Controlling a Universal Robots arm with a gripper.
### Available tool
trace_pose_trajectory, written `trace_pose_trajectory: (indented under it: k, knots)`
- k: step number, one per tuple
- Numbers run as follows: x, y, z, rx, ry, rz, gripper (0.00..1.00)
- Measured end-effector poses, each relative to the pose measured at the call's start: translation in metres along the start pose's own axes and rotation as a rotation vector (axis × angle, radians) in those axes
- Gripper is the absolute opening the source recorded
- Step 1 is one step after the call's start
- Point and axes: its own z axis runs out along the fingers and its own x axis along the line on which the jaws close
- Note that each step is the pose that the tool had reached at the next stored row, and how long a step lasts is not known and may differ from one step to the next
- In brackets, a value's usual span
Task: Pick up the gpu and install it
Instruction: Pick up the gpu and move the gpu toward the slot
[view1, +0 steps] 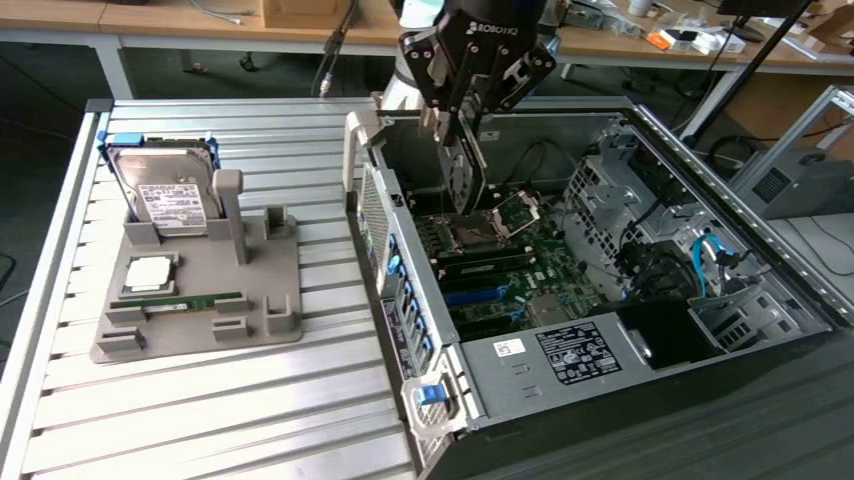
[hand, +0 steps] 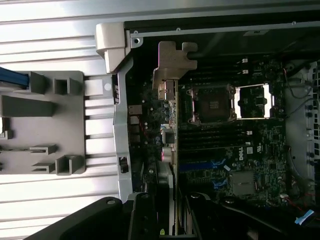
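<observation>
Gripper (view1: 463, 122) pinching the gpu (view1: 462, 175); the card hangs below it, long axis roughly level, just above the motherboard (view1: 497, 268), not seated.

Gripper (view1: 458, 115): black all over, with a blocky body that tapered toward the fingers.
Marking: white "ROBOTIQ" lettering (view1: 495, 30) ran across the face of the body, well above the fingertips.
Linkage bars (view1: 424, 62): flat black angled plates stood on either side of the body, hinged on round pivots and converging toward the fingertips.
Fingers (hand: 143, 216): matte black and straight-sided, with rounded shoulders where they met the palm.
Palm housing (hand: 95, 220): a smooth black curved shell sat behind the fingers.
Wrist piece (view1: 416, 10): a pale, whitish part sat just behind the gripper body.
</observation>
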Motion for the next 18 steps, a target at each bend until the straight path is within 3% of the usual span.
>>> trace_pose_trajectory:
  k: [18]
  knots:
    - [-0.03, -0.0016, 0.0034, 0.0001, 0.0001, 0.0, 0.27]
